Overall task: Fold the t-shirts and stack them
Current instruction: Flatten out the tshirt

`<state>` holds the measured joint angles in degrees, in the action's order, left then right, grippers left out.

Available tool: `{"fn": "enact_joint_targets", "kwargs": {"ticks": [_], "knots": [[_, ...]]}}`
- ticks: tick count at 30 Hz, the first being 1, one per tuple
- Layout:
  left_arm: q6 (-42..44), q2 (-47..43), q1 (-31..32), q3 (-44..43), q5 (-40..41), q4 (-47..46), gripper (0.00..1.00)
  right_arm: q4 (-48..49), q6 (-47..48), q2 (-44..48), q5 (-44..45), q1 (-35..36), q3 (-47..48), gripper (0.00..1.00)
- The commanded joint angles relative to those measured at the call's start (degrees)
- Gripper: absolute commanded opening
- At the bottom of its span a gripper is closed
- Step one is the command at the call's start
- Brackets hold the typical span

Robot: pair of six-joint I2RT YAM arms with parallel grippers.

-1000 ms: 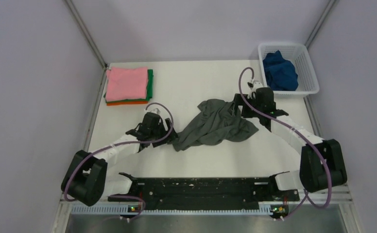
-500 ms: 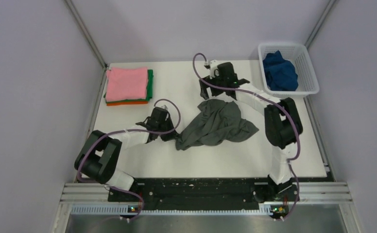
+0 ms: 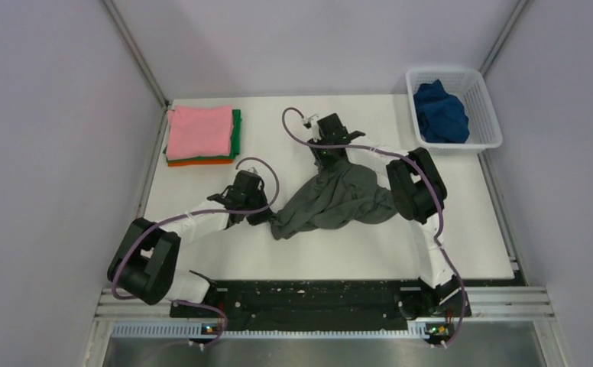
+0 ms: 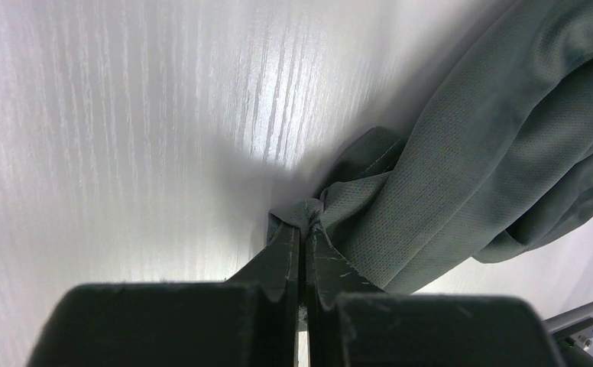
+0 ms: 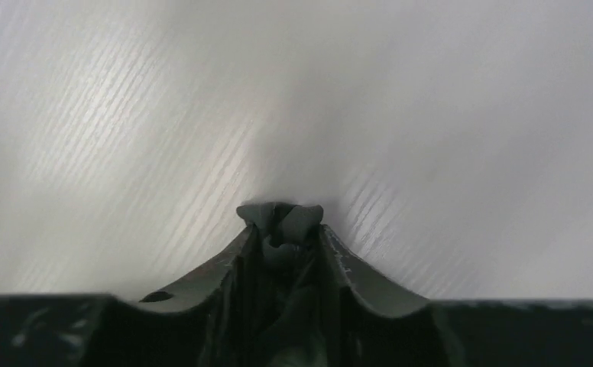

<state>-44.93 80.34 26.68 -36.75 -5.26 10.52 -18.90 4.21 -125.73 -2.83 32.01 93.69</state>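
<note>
Dark grey t-shirt (image 3: pixel 335 200): crumpled at middle of table (image 3: pixel 278 138), long axis diagonal, near-left to far-right. Near-left end pinched tight in left gripper (image 4: pixel 302 227); far end clamped in right gripper (image 5: pixel 280 222).

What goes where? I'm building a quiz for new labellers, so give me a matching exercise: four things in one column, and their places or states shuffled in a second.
Column one
1. grey shirt
2. blue shirt
3. pink shirt
4. left pincer

Column two
a. inside the white basket
b. on top of the folded pile
c. crumpled, not yet folded
d. shut on a bunched bit of grey cloth

Pairs: 1-c, 2-a, 3-b, 4-d
</note>
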Motion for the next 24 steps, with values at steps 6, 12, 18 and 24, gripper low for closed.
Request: {"fn": "enact_joint_targets", "kwargs": {"ticks": [6, 12, 18, 24], "knots": [[1.4, -9.1, 0.1, -3.6, 4.3, 9.0, 0.0, 1.9, -9.1, 9.0, 18.6, 0.9, -3.3, 0.0], [0.2, -20.6, 0.2, -9.3, 8.8, 17.3, 0.0, 8.7, -12.4, 34.7, 29.4, 0.9, -16.1, 0.0], [2.1, -33.2, 0.2, -16.4, 6.4, 20.3, 0.0, 12.8, -13.9, 61.6, 29.5, 0.9, -27.3, 0.0], [4.8, -39.1, 0.4, -27.7, -4.8, 18.2, 0.0, 6.7, -18.4, 79.5, 18.9, 0.9, -22.2, 0.0]]}}
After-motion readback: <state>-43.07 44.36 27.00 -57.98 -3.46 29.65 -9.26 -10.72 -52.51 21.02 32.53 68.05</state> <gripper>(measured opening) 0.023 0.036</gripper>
